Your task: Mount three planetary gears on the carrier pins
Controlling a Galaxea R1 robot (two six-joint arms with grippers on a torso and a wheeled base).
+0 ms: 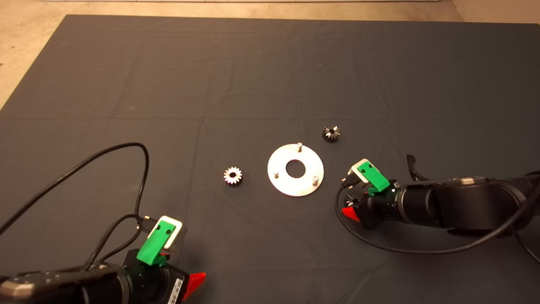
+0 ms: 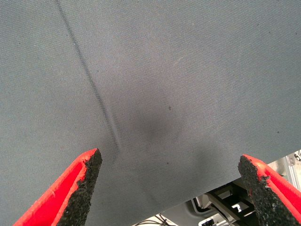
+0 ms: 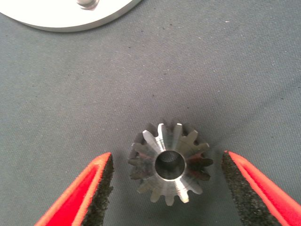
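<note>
Your inventory, item by item:

Plate [image 1: 308,183]: flat on the mat [image 1: 270,76], mid-surface, three pins [image 1: 299,146] upright and bare.

Gears: one [image 1: 233,175] left of the plate, one [image 1: 331,134] beyond its far right edge, both apart from it. A third gear [image 3: 169,162] lies flat on the mat near the plate's right rim.

Right gripper [image 3: 167,188]: low over that third gear, fingers [image 3: 87,193] spread either side, not touching it.

Left gripper [image 2: 171,188]: parked at lower left above bare mat, fingers spread wide, holding nothing.
</note>
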